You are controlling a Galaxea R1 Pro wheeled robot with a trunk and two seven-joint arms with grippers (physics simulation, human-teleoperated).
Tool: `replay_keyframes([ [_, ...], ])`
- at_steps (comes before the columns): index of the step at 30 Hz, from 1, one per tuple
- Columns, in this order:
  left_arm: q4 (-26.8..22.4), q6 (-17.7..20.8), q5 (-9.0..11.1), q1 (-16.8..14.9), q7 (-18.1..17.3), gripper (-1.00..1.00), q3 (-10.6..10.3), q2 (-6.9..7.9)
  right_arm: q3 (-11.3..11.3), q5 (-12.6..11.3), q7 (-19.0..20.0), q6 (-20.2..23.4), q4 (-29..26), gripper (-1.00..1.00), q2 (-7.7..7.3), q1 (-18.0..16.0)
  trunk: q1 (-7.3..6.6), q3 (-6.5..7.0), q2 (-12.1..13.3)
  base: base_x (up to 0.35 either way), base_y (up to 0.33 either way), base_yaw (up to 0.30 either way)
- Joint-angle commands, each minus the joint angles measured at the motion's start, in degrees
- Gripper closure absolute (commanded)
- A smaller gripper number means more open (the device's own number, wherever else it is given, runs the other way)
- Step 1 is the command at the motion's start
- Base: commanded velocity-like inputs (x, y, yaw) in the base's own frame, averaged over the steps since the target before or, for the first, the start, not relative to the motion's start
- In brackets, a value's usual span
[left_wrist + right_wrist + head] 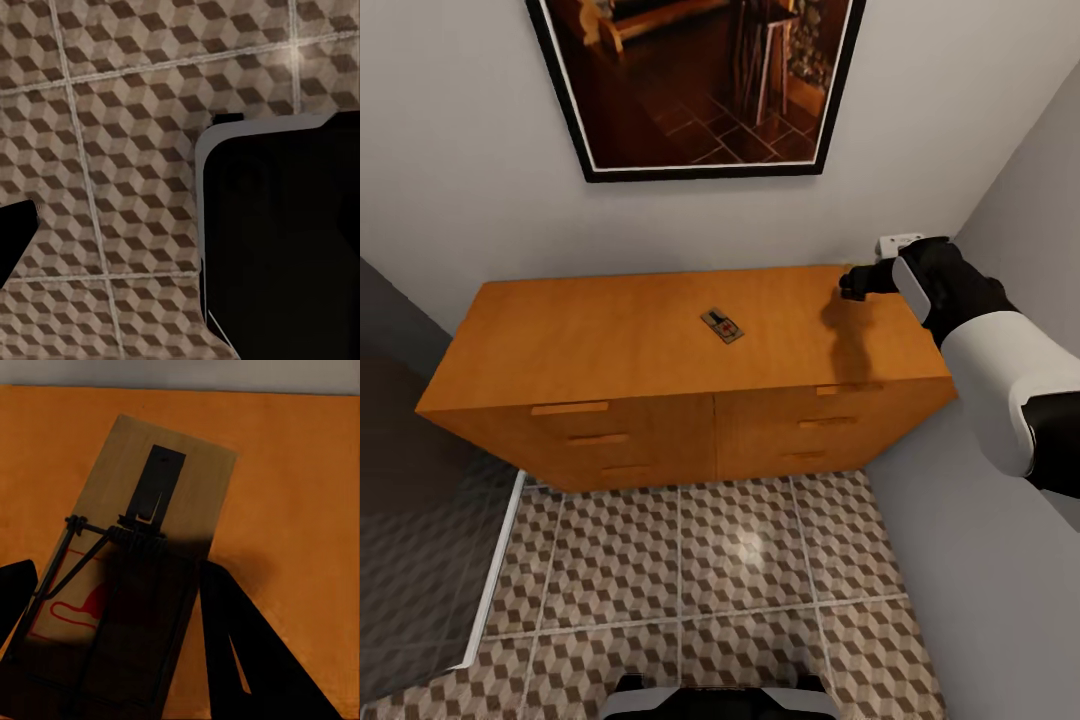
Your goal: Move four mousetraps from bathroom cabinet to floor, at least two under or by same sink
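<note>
On top of the orange-brown cabinet (610, 340) lies one mousetrap (723, 325), a small tan board with dark wire and a red mark, near the middle. My right gripper (850, 282) hovers over the back right corner of the cabinet top. In the right wrist view, a second mousetrap (142, 510) fills the gap between the two dark fingers (255, 660) of the right gripper (120, 566), above the cabinet top (300, 472). My left gripper (120, 206) hangs over the bathroom floor (112, 150), one finger (16, 240) at the frame's edge and nothing between. The sink is out of view.
The patterned bathroom floor (740, 560) runs in front of the cabinet. A grey wall (960, 560) closes the right side and a dark glass panel (420, 520) the left. A framed picture (700, 80) hangs above. My base (285, 240) sits beside the left gripper.
</note>
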Motion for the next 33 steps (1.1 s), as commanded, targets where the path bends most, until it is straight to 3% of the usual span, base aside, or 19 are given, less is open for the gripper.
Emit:
replay_keyframes([
  [1, 0.2, -0.3, 0.0, -0.1, 0.4, -1.00, -0.5, -0.02, 0.5, -0.7, -0.2, 0.2, 0.0, 1.00, -0.10, -0.1, 0.01, -0.08, -0.1, -0.229, 0.207, 0.000],
  [33, 0.2, -0.3, 0.0, -0.1, 0.4, -1.00, -0.5, -0.05, 0.5, -0.6, -0.4, 0.2, 0.2, 1.00, -0.17, -0.1, 0.01, -0.08, -0.1, -0.297, 0.117, 0.000],
])
